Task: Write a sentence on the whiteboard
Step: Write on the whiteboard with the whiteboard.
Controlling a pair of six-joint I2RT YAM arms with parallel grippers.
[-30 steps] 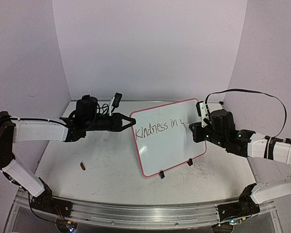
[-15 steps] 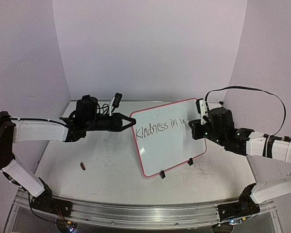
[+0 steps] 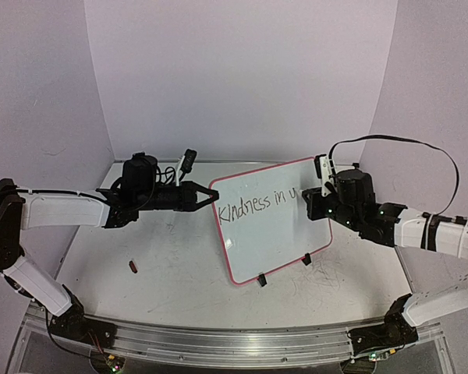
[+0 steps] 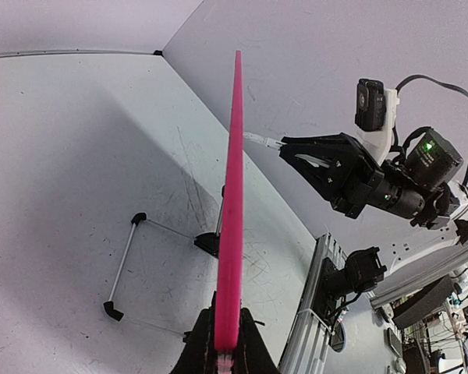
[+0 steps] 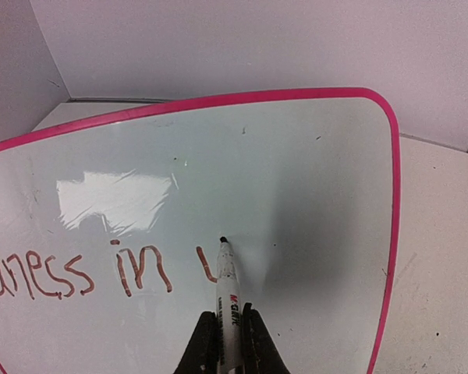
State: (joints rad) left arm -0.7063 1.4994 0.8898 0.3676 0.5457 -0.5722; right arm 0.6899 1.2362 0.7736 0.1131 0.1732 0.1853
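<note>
Soft, faintly lilac light fills all views. In my right wrist view glare sits at nine o'clock on the small white board with a thin pink-red rim [image 5: 312, 140], and a grey shadow spreads at four o'clock beside the white marker [image 5: 228, 284]. My left wrist view bends near its edges.

This was a robotics lab test cell. Plain pale panels [image 3: 242, 78] boxed in a scuffed white table [image 3: 171, 273] at the top, left and right of the overhead view. Along the bottom edge an aluminium rail [image 3: 218, 343] carried the bolted bases of a cabled left arm [image 3: 58, 210] and right arm [image 3: 444, 238]. At the lower right of the left wrist view, cluttered equipment [image 4: 429, 300] showed beyond the table.
</note>
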